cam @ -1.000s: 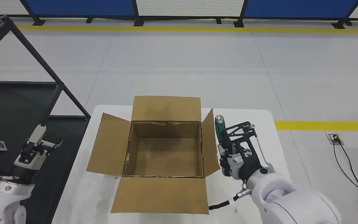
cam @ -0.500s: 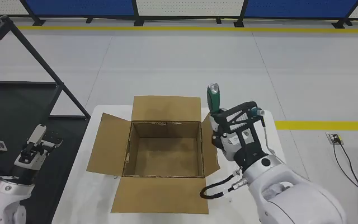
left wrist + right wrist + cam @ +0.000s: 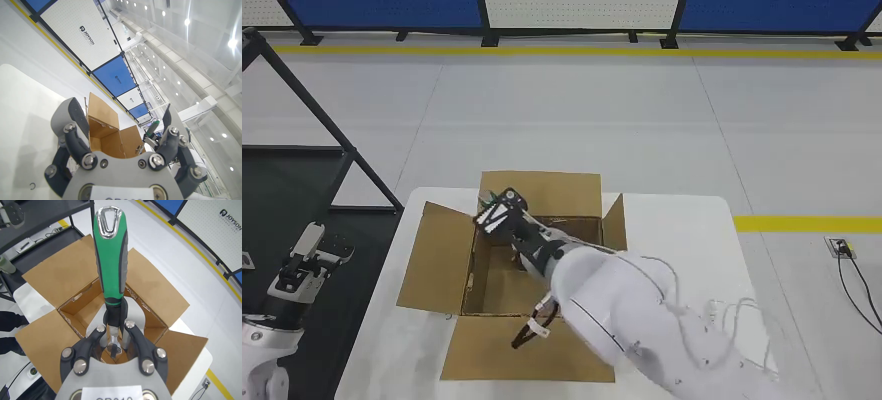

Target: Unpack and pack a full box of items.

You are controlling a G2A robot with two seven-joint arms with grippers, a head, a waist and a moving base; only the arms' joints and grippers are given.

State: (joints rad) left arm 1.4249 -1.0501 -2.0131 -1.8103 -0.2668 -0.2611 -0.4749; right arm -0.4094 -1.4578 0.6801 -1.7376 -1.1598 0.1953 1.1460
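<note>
1. Desk (image 3: pixel 682 230): it carried the open cardboard box (image 3: pixel 540 190), all four flaps splayed outward. What you could see of the box floor was bare.
2. Right arm (image 3: pixel 622 310): in the top view it lay across the box from the near right side, covering much of the interior. I judge one risk sat here: the forearm could drag a flap and shift the box.
3. Ratchet wrench (image 3: pixel 110 262): it hung over the box's far-left corner, its green handle sticking out well past the claw. It was gripped only at the narrow neck beside the head, so I think it could pivot in the grip. The long handle could also catch a wall or flap on the way down.
4. Right claw (image 3: pixel 115 313): it was clamped round that neck, its fingers nearly together.
5. Left claw (image 3: pixel 122 110): it was spread wide with nothing in it, off the desk's left edge and well apart from the box.
6. Views: the right wrist view gave you the grip and the handle's full length, where the top view had the arm lying over them. The left wrist view gave you the handle from the side, tilted upward beyond the box. The top view gave you the arm's sweep across the flaps.
</note>
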